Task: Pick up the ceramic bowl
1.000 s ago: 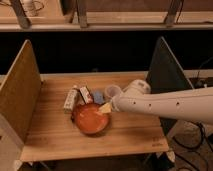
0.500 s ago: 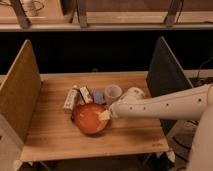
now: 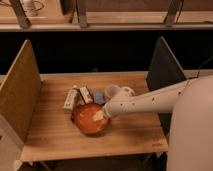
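Note:
The ceramic bowl (image 3: 90,120) is a round, shallow, glossy orange-red bowl sitting on the wooden table (image 3: 55,140), left of centre. My white arm reaches in from the right. My gripper (image 3: 99,115) hangs over the bowl's right inner side, its pale fingertips down inside the bowl near the rim. The arm covers part of the bowl's right edge.
Just behind the bowl lie a few small packets (image 3: 71,98), a small blue item (image 3: 98,97) and a small pale cup (image 3: 111,92). A wooden side panel (image 3: 20,90) stands at the left and a dark panel (image 3: 162,70) at the right. A shelf runs along the back.
My arm has swung lower and to the left. The gripper has gone from above the bowl's right rim down into the bowl. The bowl has not moved.

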`<state>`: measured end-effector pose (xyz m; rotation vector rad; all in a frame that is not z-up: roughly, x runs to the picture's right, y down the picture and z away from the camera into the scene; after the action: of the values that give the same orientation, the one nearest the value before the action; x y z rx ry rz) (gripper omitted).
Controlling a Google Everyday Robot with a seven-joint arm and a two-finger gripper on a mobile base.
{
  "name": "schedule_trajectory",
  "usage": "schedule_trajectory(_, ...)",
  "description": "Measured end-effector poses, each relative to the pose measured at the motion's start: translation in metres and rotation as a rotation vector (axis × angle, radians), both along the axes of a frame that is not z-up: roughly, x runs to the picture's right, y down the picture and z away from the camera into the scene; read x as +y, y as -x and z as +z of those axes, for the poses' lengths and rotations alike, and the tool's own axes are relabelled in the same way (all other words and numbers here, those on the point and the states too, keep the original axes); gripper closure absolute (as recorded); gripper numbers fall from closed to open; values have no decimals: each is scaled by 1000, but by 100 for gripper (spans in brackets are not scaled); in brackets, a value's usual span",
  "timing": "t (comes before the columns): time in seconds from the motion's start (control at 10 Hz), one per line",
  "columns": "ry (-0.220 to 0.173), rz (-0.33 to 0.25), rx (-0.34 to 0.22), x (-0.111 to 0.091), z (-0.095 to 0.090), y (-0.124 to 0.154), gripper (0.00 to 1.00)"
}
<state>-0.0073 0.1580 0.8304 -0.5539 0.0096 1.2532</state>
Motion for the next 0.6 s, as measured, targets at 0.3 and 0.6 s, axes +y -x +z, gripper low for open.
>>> schedule_trajectory(0.3, 49, -3, -22, 9, 16, 12, 24)
schedule_trajectory(0.6, 65, 7, -29, 10, 29, 9, 53)
